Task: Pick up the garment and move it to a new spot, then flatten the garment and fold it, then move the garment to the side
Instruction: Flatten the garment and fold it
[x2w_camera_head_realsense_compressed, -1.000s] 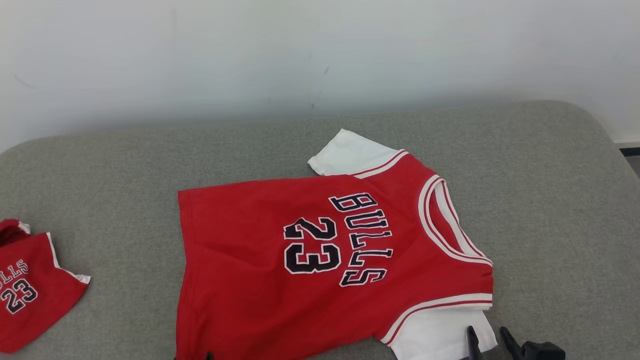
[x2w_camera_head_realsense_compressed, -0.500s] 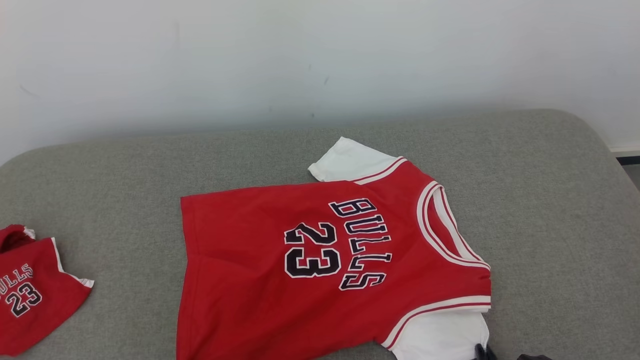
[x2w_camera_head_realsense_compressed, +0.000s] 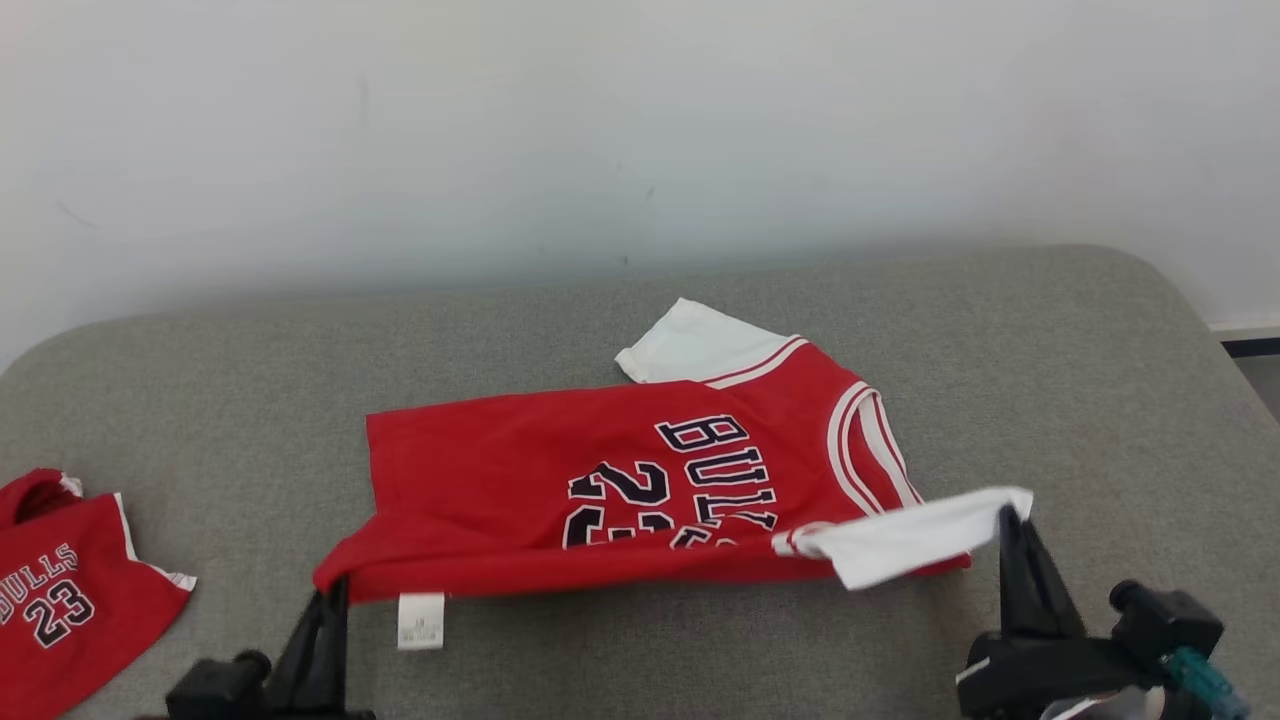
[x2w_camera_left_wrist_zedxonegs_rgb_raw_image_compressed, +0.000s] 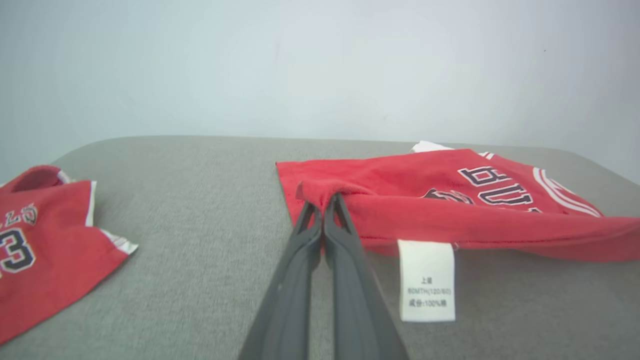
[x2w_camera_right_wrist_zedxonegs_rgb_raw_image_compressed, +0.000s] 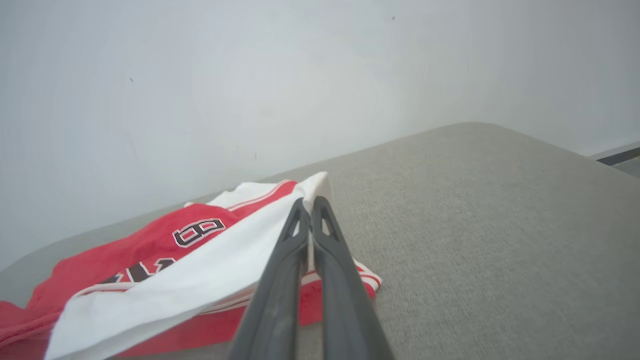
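The garment (x2w_camera_head_realsense_compressed: 500, 470) lies on the padded surface (x2w_camera_head_realsense_compressed: 1100, 400), another jersey (x2w_camera_head_realsense_compressed: 70, 600) well apart to its left.

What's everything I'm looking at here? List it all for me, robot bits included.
red jersey: one, red with white sleeves and dark BULLS 23 lettering, middle of the cushion, near edge lifted off it
care label: one, white, hanging from the jersey's lifted edge, near the left gripper
second garment: one, red with the same lettering, lying at the cushion's left end
cushion: one, grey fabric, beneath both garments
wall: one, white, behind the cushion
left gripper: one, dark, lower left of the head view, shut on the jersey's red hem corner
right gripper: one, dark, lower right of the head view, shut on the jersey's white sleeve
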